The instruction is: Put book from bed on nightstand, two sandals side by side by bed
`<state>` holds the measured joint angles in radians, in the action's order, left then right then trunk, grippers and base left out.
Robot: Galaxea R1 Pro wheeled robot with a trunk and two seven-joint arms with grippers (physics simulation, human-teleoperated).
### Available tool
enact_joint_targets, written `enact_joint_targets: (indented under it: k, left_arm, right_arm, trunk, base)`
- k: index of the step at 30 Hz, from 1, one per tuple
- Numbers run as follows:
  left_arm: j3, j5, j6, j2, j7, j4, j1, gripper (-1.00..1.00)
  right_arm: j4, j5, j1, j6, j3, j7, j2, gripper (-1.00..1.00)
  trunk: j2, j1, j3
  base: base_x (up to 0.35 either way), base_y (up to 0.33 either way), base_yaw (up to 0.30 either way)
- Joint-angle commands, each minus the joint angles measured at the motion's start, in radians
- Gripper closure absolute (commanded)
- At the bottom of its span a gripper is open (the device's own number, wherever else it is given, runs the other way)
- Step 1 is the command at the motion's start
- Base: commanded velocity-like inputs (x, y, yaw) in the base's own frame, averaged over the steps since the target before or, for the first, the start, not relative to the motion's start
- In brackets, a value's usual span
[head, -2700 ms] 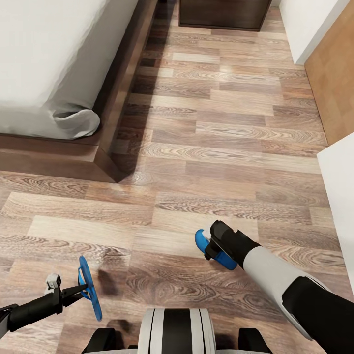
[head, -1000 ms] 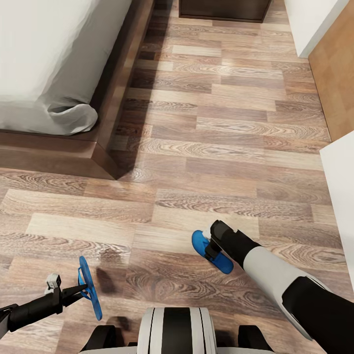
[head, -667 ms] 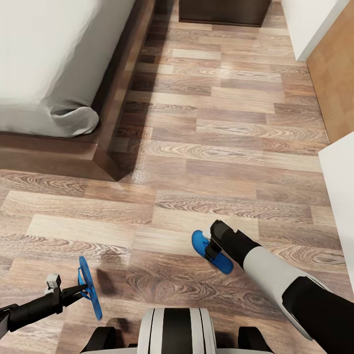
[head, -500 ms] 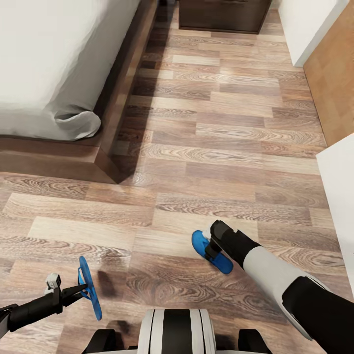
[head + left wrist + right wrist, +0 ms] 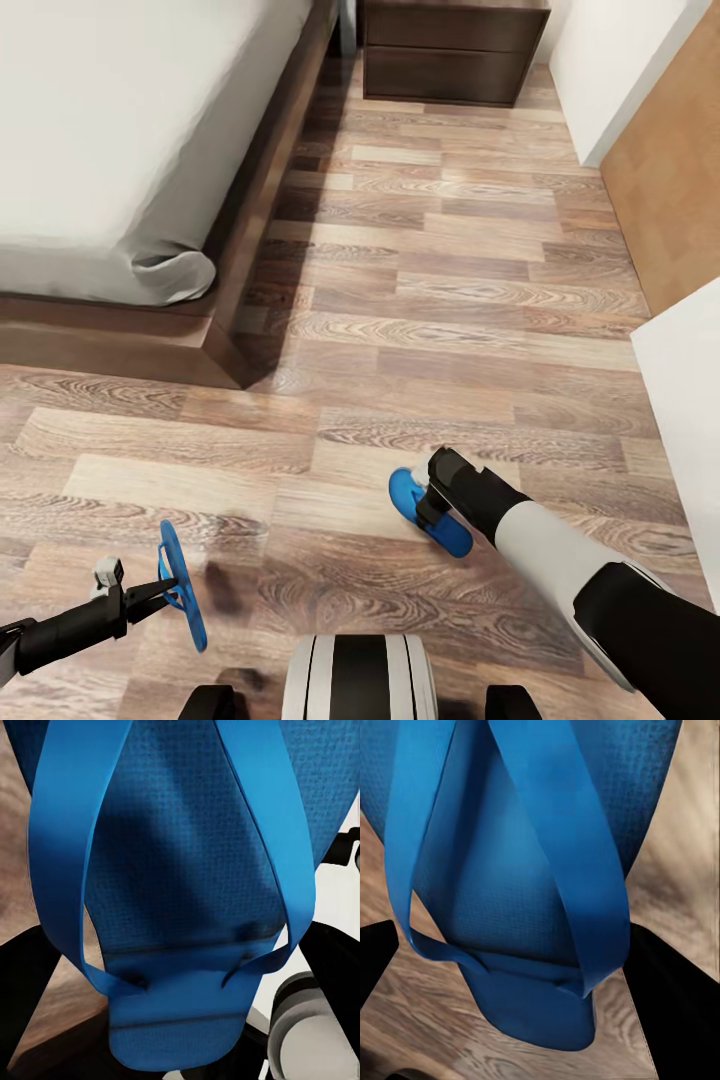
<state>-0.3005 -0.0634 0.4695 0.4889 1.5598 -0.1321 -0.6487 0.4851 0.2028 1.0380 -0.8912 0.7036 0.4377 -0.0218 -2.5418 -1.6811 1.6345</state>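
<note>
Each arm carries one bright blue sandal above the wood floor. My left gripper [image 5: 170,588] is shut on a sandal [image 5: 182,586] held on edge at the lower left of the head view; its sole and straps [image 5: 187,892] show close up in the left wrist view. My right gripper [image 5: 428,507] is shut on the other sandal [image 5: 428,511], whose strap [image 5: 517,870] shows in the right wrist view. The bed [image 5: 110,130], with a grey cover and dark wood frame, lies at the upper left. A dark nightstand [image 5: 450,55] stands at the far end. The book is out of view.
A strip of wood-plank floor [image 5: 450,300] runs between the bed frame and a white wall [image 5: 620,70] on the right. A tan panel [image 5: 670,190] and a white surface [image 5: 690,400] stand at the right edge. My base [image 5: 360,680] shows at the bottom.
The whole head view has shifted: the nightstand and bed now show further into the picture, so the camera moved. Both arms hold their sandals in the same pose.
</note>
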Motion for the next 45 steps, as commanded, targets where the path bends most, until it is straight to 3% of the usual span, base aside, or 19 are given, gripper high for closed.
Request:
enact_joint_targets:
  k: [1, 4, 15, 45]
  left_arm:
    - [0.008, -0.006, 0.011, 0.0, 0.003, 0.0, 0.0, 1.0]
    - [0.008, -0.005, 0.011, 0.0, 0.003, 0.0, 0.0, 1.0]
    - [0.008, -0.003, 0.011, 0.004, 0.003, 0.0, 0.0, 1.0]
    - [0.009, 0.002, 0.002, 0.004, 0.002, 0.002, 0.0, 1.0]
  right_arm:
    - [0.001, 0.008, 0.001, -0.003, 0.002, 0.002, 0.0, 1.0]
    - [0.001, 0.008, 0.001, -0.003, -0.008, 0.002, 0.0, 1.0]
    - [0.001, 0.006, 0.001, 0.002, -0.101, 0.001, -0.004, 1.0]
    - [0.0, 0.006, 0.001, -0.001, -0.109, 0.001, -0.003, 1.0]
  trunk:
    - [0.0, 0.001, -0.003]
    - [0.001, 0.002, -0.015]
    - [0.003, 0.007, -0.058]
    - [0.01, 0.02, -0.174]
  base:
    - [0.0, 0.0, 0.0]
    - [0.0, 0.0, 0.0]
    - [0.0, 0.0, 0.0]
    - [0.0, 0.0, 0.0]
